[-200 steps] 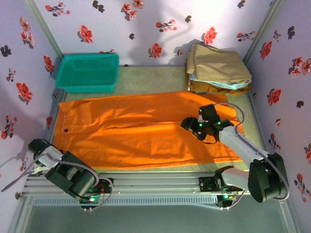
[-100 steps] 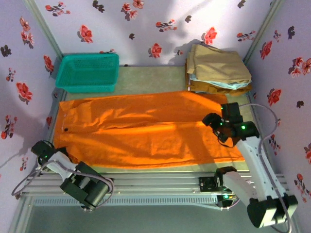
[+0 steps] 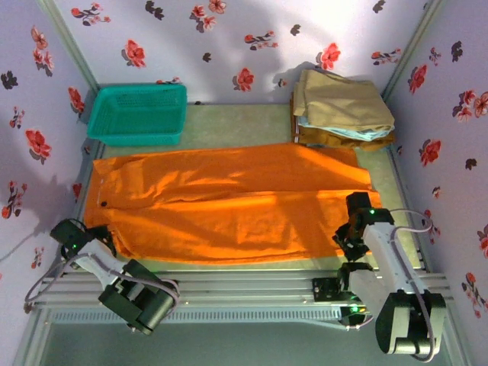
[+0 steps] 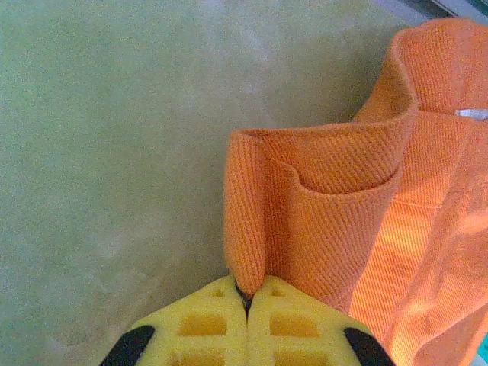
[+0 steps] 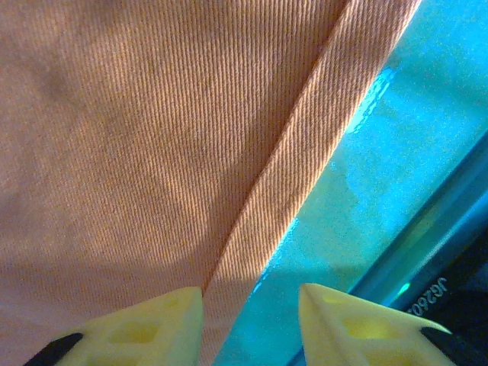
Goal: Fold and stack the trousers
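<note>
The bright orange trousers (image 3: 229,206) lie spread flat across the table, waist at the left, leg ends at the right. My left gripper (image 3: 97,239) sits at the near left corner of the waist. In the left wrist view its yellow fingers (image 4: 206,324) are shut on a raised fold of the waistband (image 4: 248,221). My right gripper (image 3: 347,238) hovers at the near right hem. In the right wrist view it (image 5: 252,305) is open, one finger over the hem (image 5: 282,198), the other over bare table.
A teal basket (image 3: 139,113) stands at the back left. A stack of folded tan, light blue and brown garments (image 3: 341,108) sits at the back right. Flowered walls close in on three sides. A metal rail (image 3: 229,293) runs along the near edge.
The right arm has swung from over the trouser legs right and toward me, down to the near right hem. The left gripper shifted slightly along the waist corner.
</note>
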{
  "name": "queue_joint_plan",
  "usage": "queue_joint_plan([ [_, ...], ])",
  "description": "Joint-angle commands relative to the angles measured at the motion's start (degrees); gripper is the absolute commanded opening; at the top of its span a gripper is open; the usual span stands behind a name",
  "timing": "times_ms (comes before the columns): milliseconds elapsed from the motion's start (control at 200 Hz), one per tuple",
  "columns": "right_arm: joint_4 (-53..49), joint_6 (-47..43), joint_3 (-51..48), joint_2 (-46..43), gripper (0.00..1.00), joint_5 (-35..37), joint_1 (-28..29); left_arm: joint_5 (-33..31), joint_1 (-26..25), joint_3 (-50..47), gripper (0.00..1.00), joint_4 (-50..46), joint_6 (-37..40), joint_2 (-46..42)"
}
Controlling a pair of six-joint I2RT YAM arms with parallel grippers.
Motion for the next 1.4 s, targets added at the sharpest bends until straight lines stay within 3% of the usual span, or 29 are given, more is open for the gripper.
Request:
queue_joint_plan([
  [0, 0.5, 4.2, -3.6, 0.4, 0.4, -1.0, -0.4, 3.5, -0.5, 1.3, 0.0, -0.9, -0.6, -1.3],
  [190, 3.8, 7.4, -4.6, 1.2, 0.5, -2.4, -0.1, 4.2, -0.6, 1.6, 0.0, -1.1, -1.7, -2.6],
  [420, 7.2, 15.1, -5.4, 1.1, 0.5, -3.9, 4.4, 4.9, -0.7, 3.2, 0.0, -1.4, -2.7, -3.3],
  [600, 5.9, 19.4, -5.3, 0.2, 0.51, -1.0, 8.5, 4.9, -0.7, 3.2, 0.0, -0.6, -2.6, -2.6],
  [825, 5.1, 21.3, -4.7, 0.3, 0.38, 1.1, 10.7, 5.5, -0.7, 4.5, 0.0, -1.2, -2.6, -2.1],
  [930, 5.2, 21.6, -4.6, 0.5, 0.37, 1.5, 11.2, 5.8, -0.7, 5.2, 0.0, -1.7, -3.0, -2.8],
  [1140, 10.9, 26.4, -6.7, 1.1, 0.5, -0.5, 14.4, 6.6, -0.7, 6.9, 0.0, -3.3, -3.4, -4.2],
  [1285, 15.1, 27.9, -8.9, 3.1, 0.45, -0.1, 15.5, 6.6, -0.7, 7.0, 0.0, -3.0, -3.8, -4.1],
  [1395, 15.3, 28.4, -9.2, 3.4, 0.33, -0.3, 16.0, 6.6, -0.7, 7.4, 0.0, -3.5, -3.3, -3.7],
])
